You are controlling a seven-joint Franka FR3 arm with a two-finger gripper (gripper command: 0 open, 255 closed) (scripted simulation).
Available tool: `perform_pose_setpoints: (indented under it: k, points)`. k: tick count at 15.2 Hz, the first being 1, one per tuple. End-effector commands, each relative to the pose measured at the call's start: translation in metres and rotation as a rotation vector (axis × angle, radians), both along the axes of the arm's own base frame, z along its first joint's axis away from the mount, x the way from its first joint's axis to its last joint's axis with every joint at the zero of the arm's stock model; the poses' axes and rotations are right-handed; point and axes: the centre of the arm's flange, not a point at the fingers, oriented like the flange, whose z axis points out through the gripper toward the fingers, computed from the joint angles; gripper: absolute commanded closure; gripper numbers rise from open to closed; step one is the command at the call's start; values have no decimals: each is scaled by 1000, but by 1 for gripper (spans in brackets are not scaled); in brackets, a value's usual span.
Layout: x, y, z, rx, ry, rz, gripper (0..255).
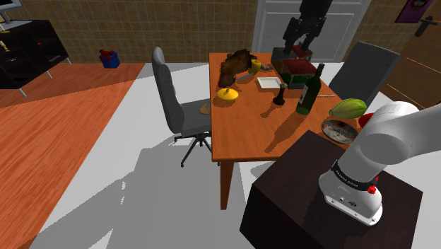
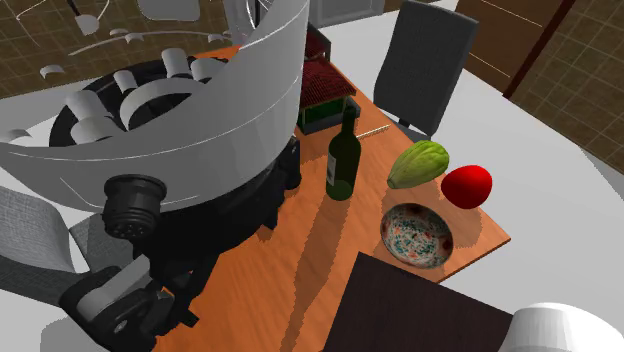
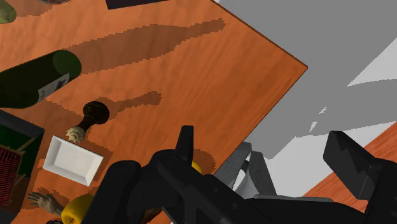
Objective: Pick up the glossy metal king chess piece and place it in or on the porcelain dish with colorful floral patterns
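- Wrist view: gripper (image 3: pixel 261 137) spread wide, nothing in it; looks like the reach stage to me
- dark king chess piece (image 3: pixel 89 119) stands on the table (image 3: pixel 191 76) near the wine bottle (image 3: pixel 32 79); floral dish (image 2: pixel 417 236) well apart
- next: drop over the king; pinch it

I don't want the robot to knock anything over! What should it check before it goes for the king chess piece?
1. Fingers open: ok. The gripper has its fingers apart with nothing between them.
2. King chess piece standing upright on the table: ok.
3. Gripper lined up with the king: not ok. In the wrist view the king sits well off to one side of the fingers.
4. Room around the king: cannot tell. The dark bottle stands close beside it.
5. Floral dish free to receive it: ok. Nothing lies in it.
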Motion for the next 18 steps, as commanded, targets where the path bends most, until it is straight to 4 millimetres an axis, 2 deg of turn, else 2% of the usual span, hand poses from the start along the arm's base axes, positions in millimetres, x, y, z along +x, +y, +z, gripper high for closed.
perform_pose_setpoints:
  k: [1,18]
  points:
    - [0,0,0,0,0,0,0]
    - [39,-185,-134,74,-114,7,0]
